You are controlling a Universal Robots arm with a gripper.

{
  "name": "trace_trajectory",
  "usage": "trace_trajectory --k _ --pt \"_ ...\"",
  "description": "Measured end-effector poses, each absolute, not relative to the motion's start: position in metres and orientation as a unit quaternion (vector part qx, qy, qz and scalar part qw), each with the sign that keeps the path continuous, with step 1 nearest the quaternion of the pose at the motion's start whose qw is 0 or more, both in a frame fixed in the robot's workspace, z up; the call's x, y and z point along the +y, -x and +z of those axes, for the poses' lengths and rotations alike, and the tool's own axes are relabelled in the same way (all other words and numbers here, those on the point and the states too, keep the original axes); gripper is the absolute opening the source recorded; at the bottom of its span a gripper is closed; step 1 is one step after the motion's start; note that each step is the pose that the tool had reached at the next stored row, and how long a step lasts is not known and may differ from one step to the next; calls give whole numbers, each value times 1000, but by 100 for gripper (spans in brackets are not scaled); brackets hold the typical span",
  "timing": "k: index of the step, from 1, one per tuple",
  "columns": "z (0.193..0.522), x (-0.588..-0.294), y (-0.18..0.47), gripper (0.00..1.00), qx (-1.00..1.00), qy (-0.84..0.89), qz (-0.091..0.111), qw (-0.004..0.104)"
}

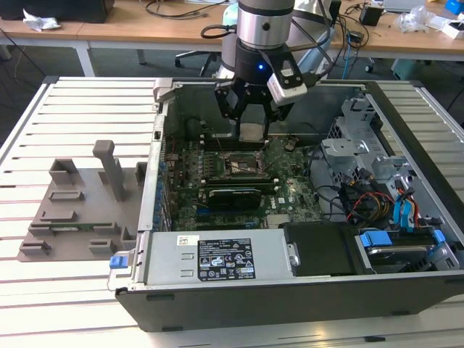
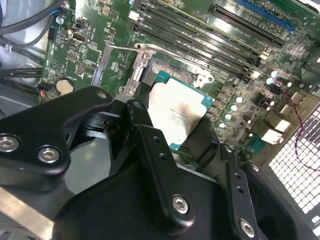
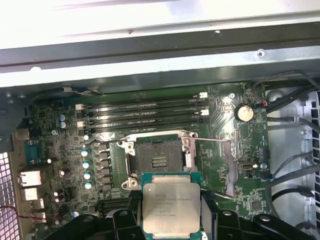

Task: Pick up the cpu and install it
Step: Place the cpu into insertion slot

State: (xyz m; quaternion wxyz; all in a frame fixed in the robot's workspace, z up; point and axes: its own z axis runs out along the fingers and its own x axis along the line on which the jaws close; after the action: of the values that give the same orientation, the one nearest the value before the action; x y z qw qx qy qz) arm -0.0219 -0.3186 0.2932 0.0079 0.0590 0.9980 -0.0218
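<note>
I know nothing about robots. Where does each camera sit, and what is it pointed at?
Exterior view: off the arm, looking down into the open black computer case; shows the silver arm and black gripper holding the silver-lidded square cpu.
First wrist view: on the wrist, facing the green motherboard's empty socket; gripper fingers show.
Second wrist view: on the wrist, looking past black gripper links.
Both wrist views share the cpu.

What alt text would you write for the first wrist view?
The gripper holds the cpu, a silvery square chip, over the green motherboard. The socket sits empty beside the chip, near the memory slots.
</note>
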Motion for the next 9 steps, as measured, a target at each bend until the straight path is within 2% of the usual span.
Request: trace_trajectory --k 9 --pt "293 -319 22 55 994 -106 -22 7"
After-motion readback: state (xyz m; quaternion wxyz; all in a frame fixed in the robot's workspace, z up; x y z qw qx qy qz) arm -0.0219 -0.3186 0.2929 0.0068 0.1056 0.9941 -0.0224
